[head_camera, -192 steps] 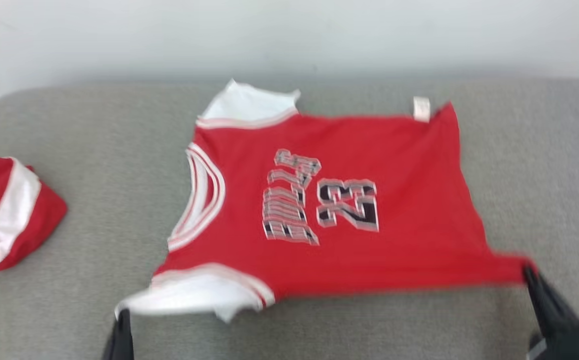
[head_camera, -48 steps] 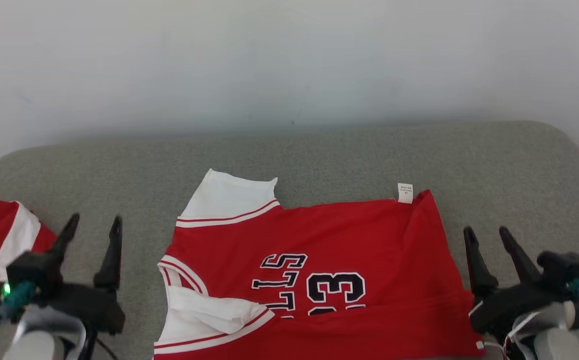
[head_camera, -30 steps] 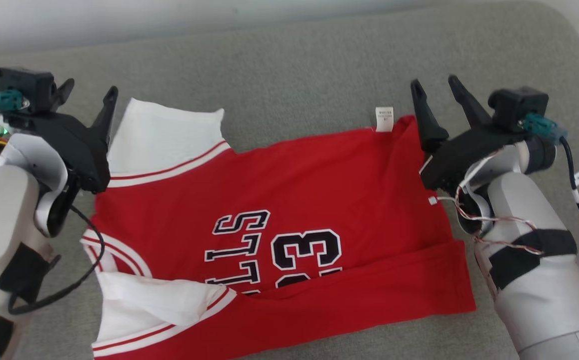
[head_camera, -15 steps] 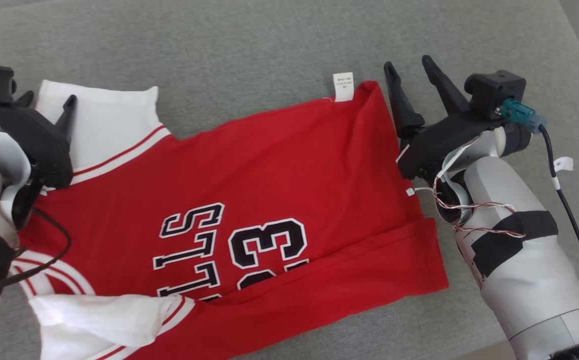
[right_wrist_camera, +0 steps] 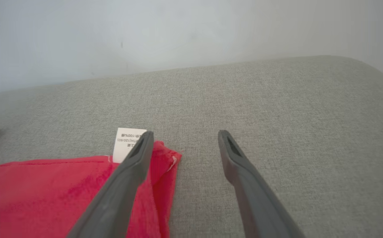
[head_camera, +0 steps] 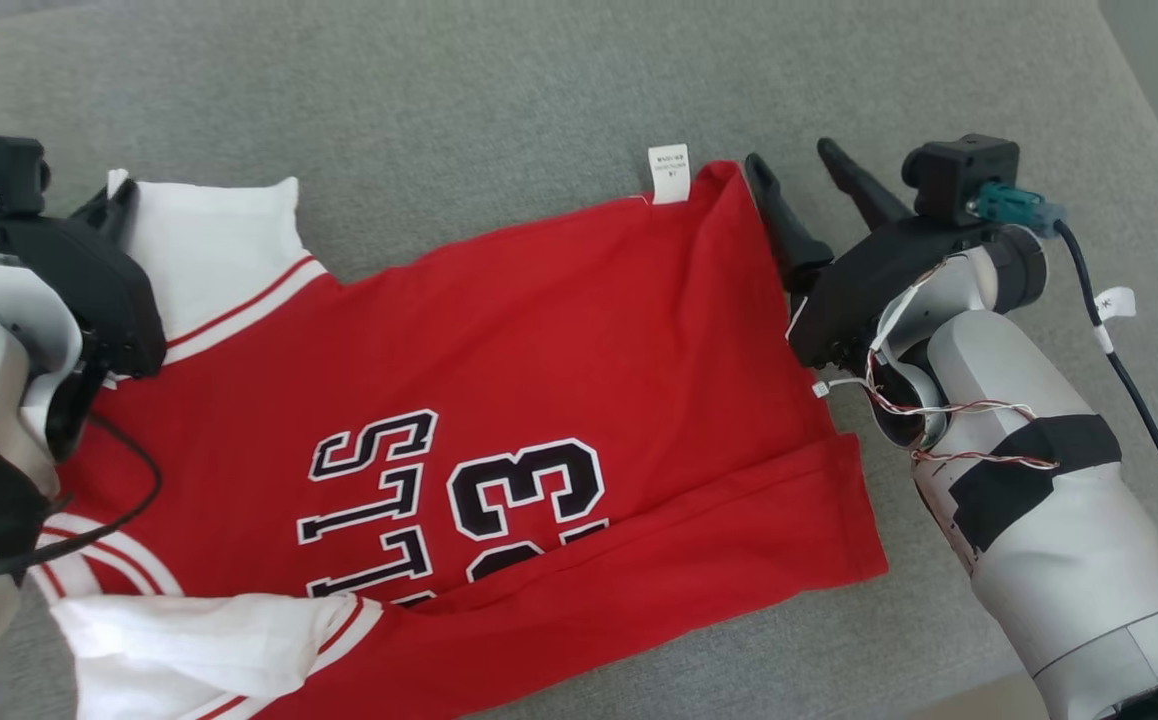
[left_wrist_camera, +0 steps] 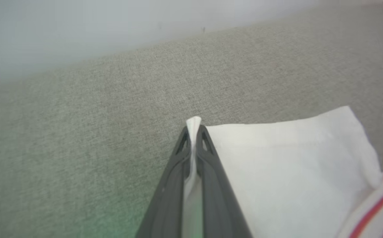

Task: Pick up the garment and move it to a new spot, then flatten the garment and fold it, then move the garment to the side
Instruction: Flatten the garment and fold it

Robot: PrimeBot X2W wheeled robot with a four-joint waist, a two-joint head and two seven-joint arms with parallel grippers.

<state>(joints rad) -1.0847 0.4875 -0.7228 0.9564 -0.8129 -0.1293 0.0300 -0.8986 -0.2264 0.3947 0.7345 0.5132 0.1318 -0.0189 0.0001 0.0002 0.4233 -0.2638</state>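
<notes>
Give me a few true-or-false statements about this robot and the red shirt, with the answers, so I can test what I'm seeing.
1. The left gripper is pinched shut on a corner of the jersey's white sleeve. True.
2. The right gripper is clamped on cloth too. False: its fingers stand apart at the jersey's red corner, gripping nothing.
3. The jersey is blue with yellow sleeves. False: it is red with white sleeves and black lettering.
4. A small white label sticks out at the jersey's far edge, near the right gripper. True.
5. The jersey lies on a wooden table. False: it lies on a grey cushion.
</notes>
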